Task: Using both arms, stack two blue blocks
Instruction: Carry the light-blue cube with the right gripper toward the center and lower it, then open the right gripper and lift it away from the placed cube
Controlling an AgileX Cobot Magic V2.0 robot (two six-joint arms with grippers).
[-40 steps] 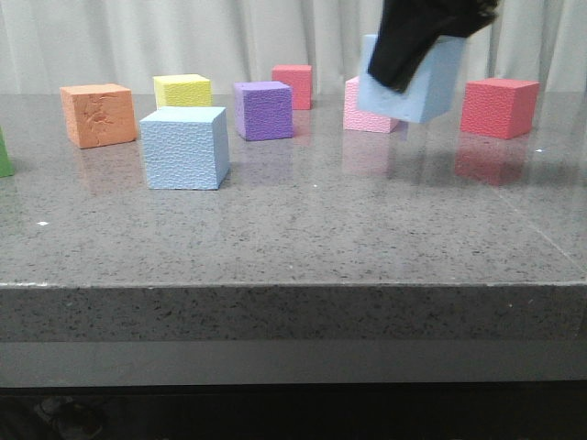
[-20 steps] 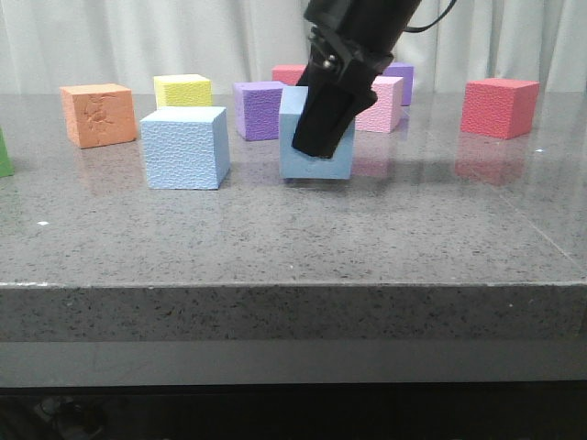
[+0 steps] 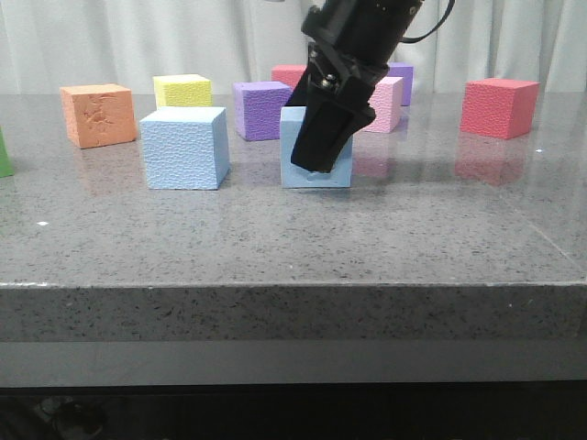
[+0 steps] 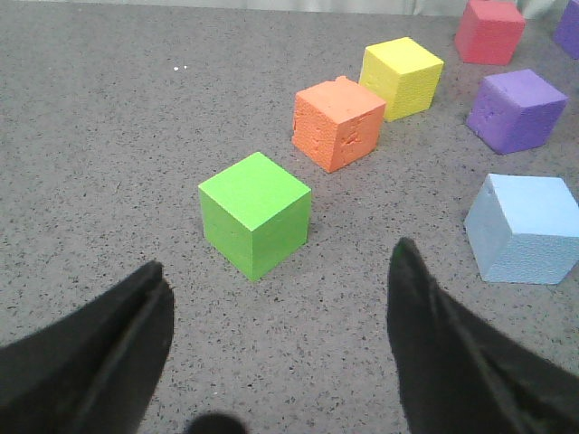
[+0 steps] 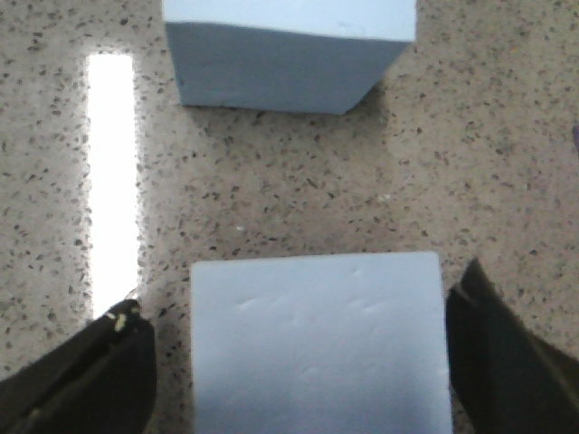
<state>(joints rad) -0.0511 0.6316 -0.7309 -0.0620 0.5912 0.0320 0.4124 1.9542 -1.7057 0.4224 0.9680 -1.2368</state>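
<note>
On the grey table (image 3: 293, 238), your right claw (image 3: 323, 151) stands over one blue block (image 3: 341, 172). The wrist view shows its jaws spread, a sliver of table showing between each finger and the block's side faces, so it grips nothing. That block (image 5: 318, 344) sits flat on the table between the fingers. The other blue block (image 3: 184, 148) rests just off to the claw's left, near but apart; from the right wrist it lies straight ahead of the fingers (image 5: 289, 54).

Expect both blocks to be light, soft foam: pebbled skin should give good grip, but the dented faces suggest a hard squeeze will crush them. Take hold across two opposite side faces, around mid-height, and keep the block level for the stack.

Behind the right claw stand a purple block (image 3: 262, 110), a pink block (image 3: 382, 104), a red block (image 3: 292, 75) and, farther to its right, another red block (image 3: 498, 107). None seems to block the short path between the two blue ones.

Your left claw (image 4: 280, 353) hangs wide and empty above bare table. Ahead of it sits a green block (image 4: 256, 213), with an orange block (image 4: 338, 123) and a yellow block (image 4: 402, 77) beyond, and the second blue block (image 4: 526, 228) off to one side.
</note>
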